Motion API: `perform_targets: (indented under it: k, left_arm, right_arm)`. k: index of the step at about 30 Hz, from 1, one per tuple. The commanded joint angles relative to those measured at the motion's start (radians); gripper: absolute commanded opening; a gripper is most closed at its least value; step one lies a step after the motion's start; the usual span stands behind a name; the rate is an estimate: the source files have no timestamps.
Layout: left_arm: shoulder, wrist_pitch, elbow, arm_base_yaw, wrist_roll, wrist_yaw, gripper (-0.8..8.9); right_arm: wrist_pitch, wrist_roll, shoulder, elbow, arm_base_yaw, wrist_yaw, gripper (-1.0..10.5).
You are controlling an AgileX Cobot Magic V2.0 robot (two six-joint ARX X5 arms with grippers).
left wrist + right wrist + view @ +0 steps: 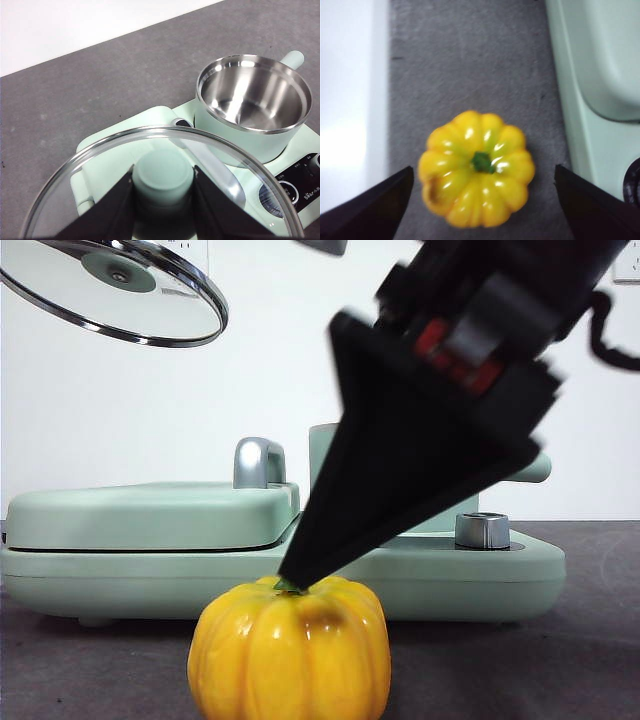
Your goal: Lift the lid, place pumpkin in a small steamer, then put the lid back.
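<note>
Left claw (163, 200) clamps the lid (160, 165) by its knob, raised off the small steamer (252, 107); only this wrist view shows the pot's bare steel inside. Right claw (482, 197), spread wide, straddles the pumpkin (476, 167) on the grey surface (470, 60). Front view hides that gap.

1 lid (115, 290) – 1 pumpkin (290, 650) – 1 steamer (252, 107)

Right gripper (300, 580): matte black wedge jaws, red insert, grey block, coiled black cable. Left gripper (162, 210): black jaws.
</note>
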Motion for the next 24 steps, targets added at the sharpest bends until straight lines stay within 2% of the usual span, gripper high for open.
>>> perform_targets:
  k: [1,15,19,24]
  left_arm:
    - [0.003,0.027,0.022,-0.003,-0.007,-0.003,0.10]
    - [0.003,0.028,0.022,-0.002,-0.003,-0.003,0.10]
    - [0.003,0.028,0.022,-0.002,-0.003,-0.003,0.10]
    - [0.003,0.028,0.022,-0.002,-0.003,-0.003,0.10]
  right_arm:
    - [0.020,-0.005,0.038,0.016,0.012,-0.001,4.8]
    - [0.021,0.008,0.172,0.016,0.013,-0.004,4.7]
    - [0.023,0.012,0.170,0.016,0.013,-0.003,2.9]
    - [0.002,0.021,0.141,0.028,0.012,-0.001,2.7]
